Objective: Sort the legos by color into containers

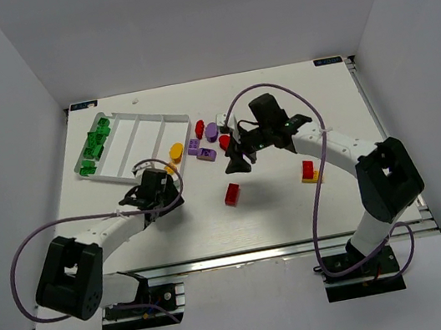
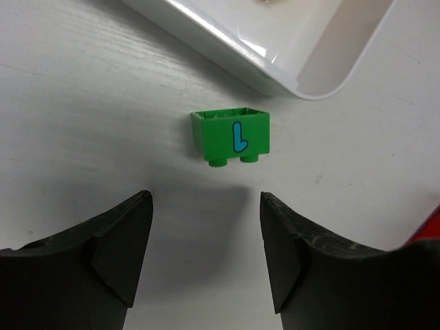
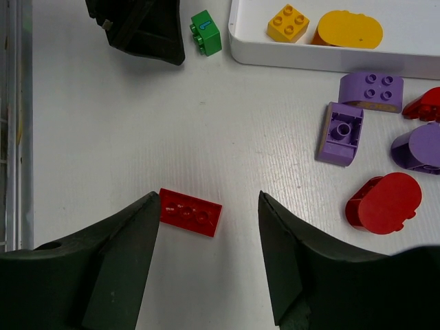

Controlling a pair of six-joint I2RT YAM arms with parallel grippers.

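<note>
Green looked mostly done: we saw a clump of green legos (image 1: 96, 141) in the tray (image 1: 148, 139), far-left compartment, approx 5, too small for an exact count. 2 yellow legos (image 3: 323, 27) seemed inside the opposite end compartment. Loose on the table (image 1: 297, 220) we counted 1 green brick (image 2: 230, 137), 4 red legos (image 1: 200, 126), 3 purple legos (image 1: 207, 154) and 1 yellow brick (image 1: 312, 177). Both claws were spread and empty: left gripper (image 2: 204, 199) just short of the green brick, right gripper (image 3: 208, 199) over a flat red brick (image 3: 190, 212).
</note>
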